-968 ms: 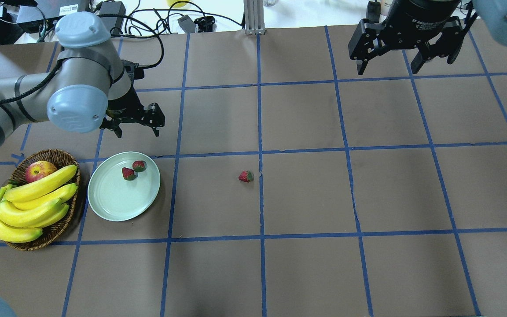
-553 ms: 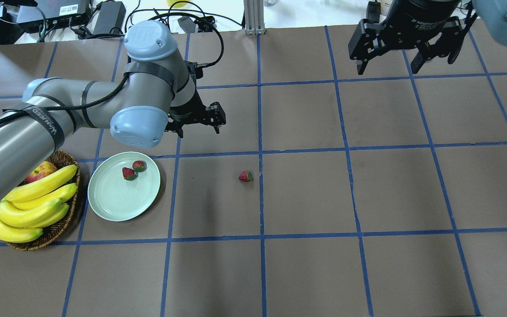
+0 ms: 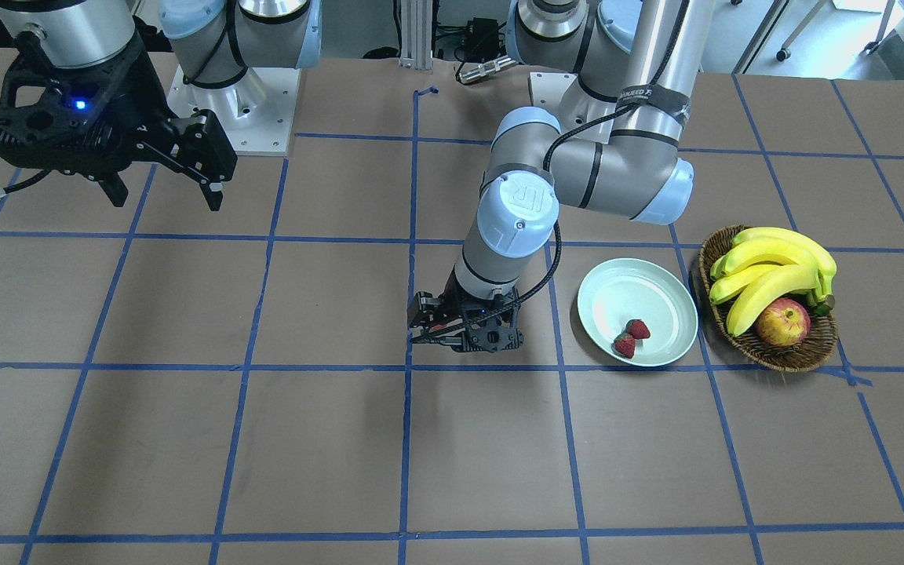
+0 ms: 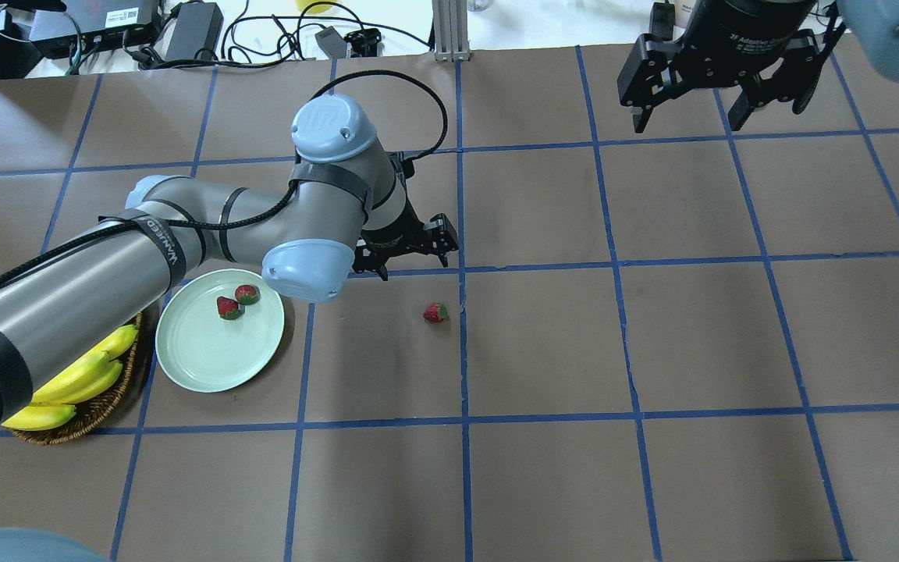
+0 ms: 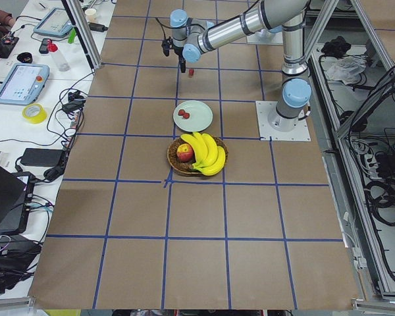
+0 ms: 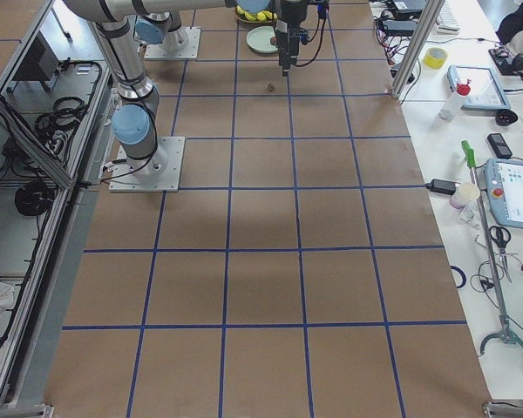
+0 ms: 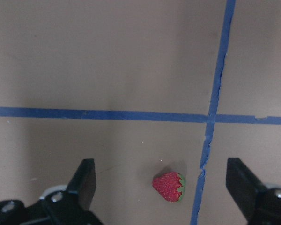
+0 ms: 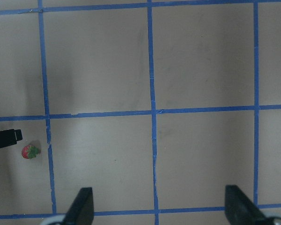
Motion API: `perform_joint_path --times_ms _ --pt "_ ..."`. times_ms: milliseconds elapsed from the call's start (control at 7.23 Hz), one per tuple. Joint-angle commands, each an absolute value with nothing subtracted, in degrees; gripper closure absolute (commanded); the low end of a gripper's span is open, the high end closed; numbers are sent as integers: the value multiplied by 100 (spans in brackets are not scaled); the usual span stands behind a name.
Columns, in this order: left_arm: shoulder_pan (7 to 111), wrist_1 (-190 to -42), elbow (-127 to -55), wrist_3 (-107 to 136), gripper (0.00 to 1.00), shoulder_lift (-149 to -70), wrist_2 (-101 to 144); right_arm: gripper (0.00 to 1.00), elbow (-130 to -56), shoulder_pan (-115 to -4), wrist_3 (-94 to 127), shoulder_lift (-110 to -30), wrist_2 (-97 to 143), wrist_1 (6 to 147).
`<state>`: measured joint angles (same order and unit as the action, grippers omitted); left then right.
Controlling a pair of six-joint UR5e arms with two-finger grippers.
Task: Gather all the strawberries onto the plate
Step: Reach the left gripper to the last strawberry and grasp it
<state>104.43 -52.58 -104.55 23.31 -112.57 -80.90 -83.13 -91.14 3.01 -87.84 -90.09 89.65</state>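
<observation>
Two red strawberries (image 4: 228,307) (image 4: 246,294) lie on the pale mint plate (image 4: 207,359) at the left. The third strawberry (image 4: 435,313) lies on the brown table by a blue tape line. My left gripper (image 4: 412,265) is open and empty, hovering just beyond that strawberry. In the left wrist view the strawberry (image 7: 169,186) sits low between the spread fingers (image 7: 84,180). In the front view the left gripper (image 3: 460,333) hides it. My right gripper (image 4: 687,117) is open and empty, high at the far right.
A wicker basket (image 3: 781,357) with bananas (image 3: 770,263) and an apple (image 3: 781,323) stands beside the plate (image 3: 625,290), partly under my left arm in the overhead view. Cables and boxes line the far table edge (image 4: 184,31).
My left arm has swung right, from behind the plate to just beyond the lone strawberry, its gripper still open. The right arm and all strawberries have not moved.
</observation>
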Motion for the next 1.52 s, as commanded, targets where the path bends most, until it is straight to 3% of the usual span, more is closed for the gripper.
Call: perform_joint_path --times_ms 0,277,415,553,692,830,968,1383 --pt "10520 -5229 -10582 2740 0 -11451 -7990 0 -8306 -9114 308 -8789 -9009 8965" --pt "10512 -5256 -10591 2830 11 -11610 -7919 0 -8306 -9114 308 -8780 -9009 8965" --pt "10520 -5256 -10591 2821 12 -11619 -7884 0 -8306 -9114 308 -8780 -9009 8965" --pt "10521 -5265 -10591 2813 32 -11628 -7684 0 -8314 -9114 299 -8780 -9009 8965" --pt "10529 -5299 -10591 2813 41 -11637 -7664 0 -8314 -9114 308 -8780 -9009 8965" --pt "10547 -5309 -10591 2821 61 -11628 -7664 0 -8306 -9114 299 -8780 -9009 8974" --pt "10564 -5309 -10591 2830 98 -11628 -7673 0 -8306 -9114 299 -8780 -9009 8965" --pt "10556 -5300 -10565 2769 100 -11550 -7716 0 -8314 -9114 299 -8780 -9009 8974"
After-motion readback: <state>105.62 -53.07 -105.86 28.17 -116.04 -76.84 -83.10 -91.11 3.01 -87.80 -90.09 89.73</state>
